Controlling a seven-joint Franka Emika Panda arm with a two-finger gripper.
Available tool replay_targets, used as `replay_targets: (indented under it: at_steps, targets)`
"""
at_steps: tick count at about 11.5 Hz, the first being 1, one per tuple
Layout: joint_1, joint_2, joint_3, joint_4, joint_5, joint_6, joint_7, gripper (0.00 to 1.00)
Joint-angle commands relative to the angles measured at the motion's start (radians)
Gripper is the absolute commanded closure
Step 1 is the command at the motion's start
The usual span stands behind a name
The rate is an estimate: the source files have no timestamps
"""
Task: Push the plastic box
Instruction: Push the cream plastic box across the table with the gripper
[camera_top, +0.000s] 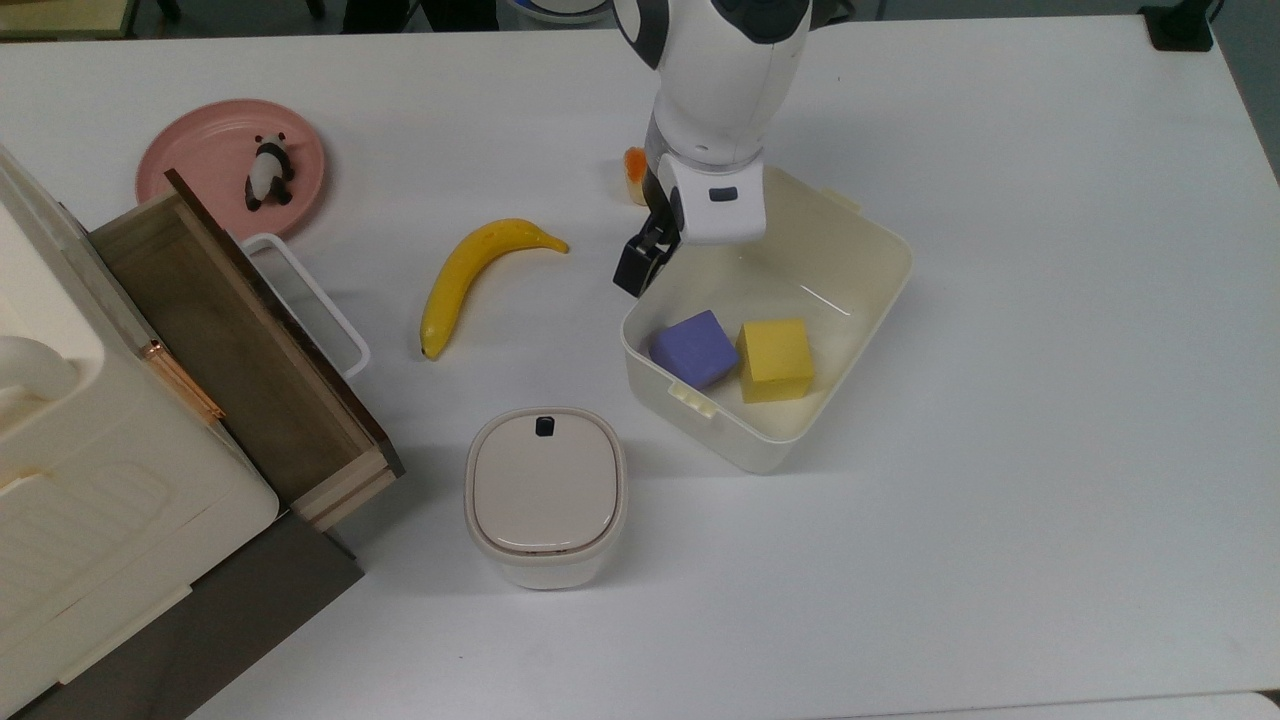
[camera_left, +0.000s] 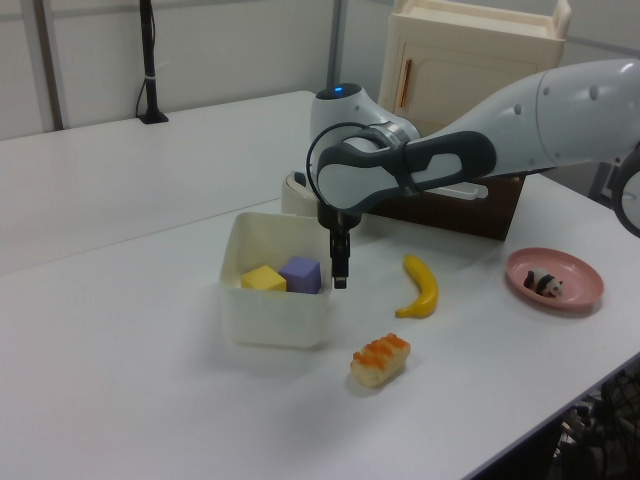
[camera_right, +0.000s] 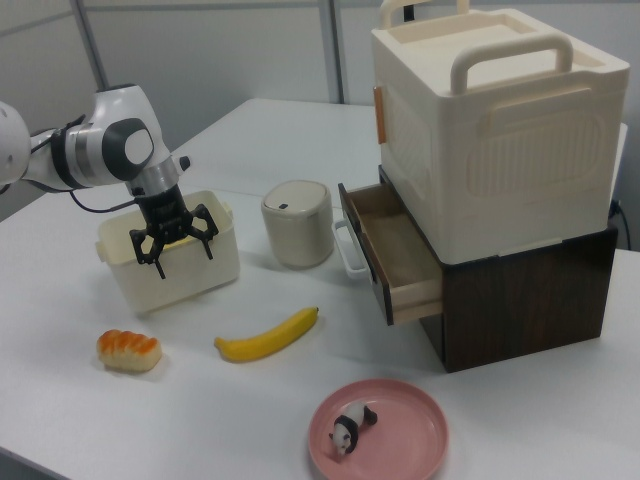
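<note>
The plastic box (camera_top: 860, 255) is a cream-white open tub right of the table's middle in the top view, holding a purple cube (camera_top: 693, 348) and a yellow cube (camera_top: 775, 360). My gripper (camera_top: 632, 275) points down against the outside of the box's wall on the banana side. In the right view the gripper (camera_right: 185, 255) is open, both fingers in front of the plastic box (camera_right: 215, 272). The left view shows the gripper (camera_left: 340, 272) at the right wall of the plastic box (camera_left: 270, 320).
A banana (camera_top: 470, 270) lies left of the box in the top view. An orange-topped food piece (camera_top: 635, 160) sits behind the arm. A lidded white bin (camera_top: 545, 495), a cabinet's open wooden drawer (camera_top: 250, 340) and a pink plate (camera_top: 190, 140) with a panda figure (camera_top: 268, 172) stand further left.
</note>
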Motion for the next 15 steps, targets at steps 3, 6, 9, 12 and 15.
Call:
replay_targets:
  at_steps: [3,6,9,12,15]
  targets:
    - [0.036,0.05,-0.004,0.095,-0.017,0.014,0.03,0.0]
    - [0.053,0.064,-0.003,0.12,-0.019,0.067,0.03,0.0]
    - [0.076,0.094,0.002,0.161,-0.025,0.091,0.03,0.0]
    - [0.093,0.114,0.002,0.207,-0.025,0.112,0.031,0.0]
    - [0.086,0.09,0.003,0.193,-0.049,0.124,0.051,0.0]
